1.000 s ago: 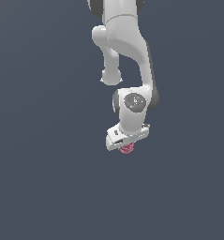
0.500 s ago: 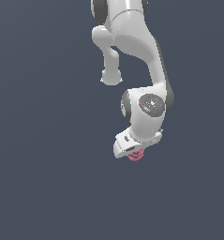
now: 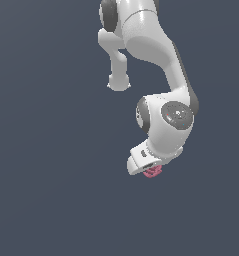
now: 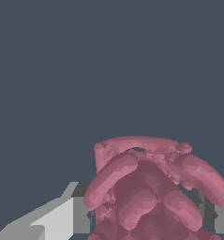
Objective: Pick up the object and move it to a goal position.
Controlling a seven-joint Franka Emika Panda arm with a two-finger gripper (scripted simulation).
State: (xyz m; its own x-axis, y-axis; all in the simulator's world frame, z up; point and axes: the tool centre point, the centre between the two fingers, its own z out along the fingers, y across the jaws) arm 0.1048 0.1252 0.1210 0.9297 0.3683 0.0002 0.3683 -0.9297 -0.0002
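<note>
We are seeing the white jointed robot arm [image 3: 156,55] reaching down from the top of the exterior view, with its round wrist housing bending toward that view's right. Beneath the wrist, the white pincer [image 3: 149,169] is pointing downward, and the small pinkish-red lumpy object with a bumpy rose-like surface [image 3: 153,172] is peeking out just under it. In the wrist view, the object [image 4: 148,192] is sitting between the 2 grey-and-white fingers [image 4: 66,215], which are pressing against it on either side, so the pincer is closed partway around the object and gripping it. The plain dark blue-grey background [image 3: 51,175] is filling the rest of both views, and we cannot tell whether the object is touching any surface.
</note>
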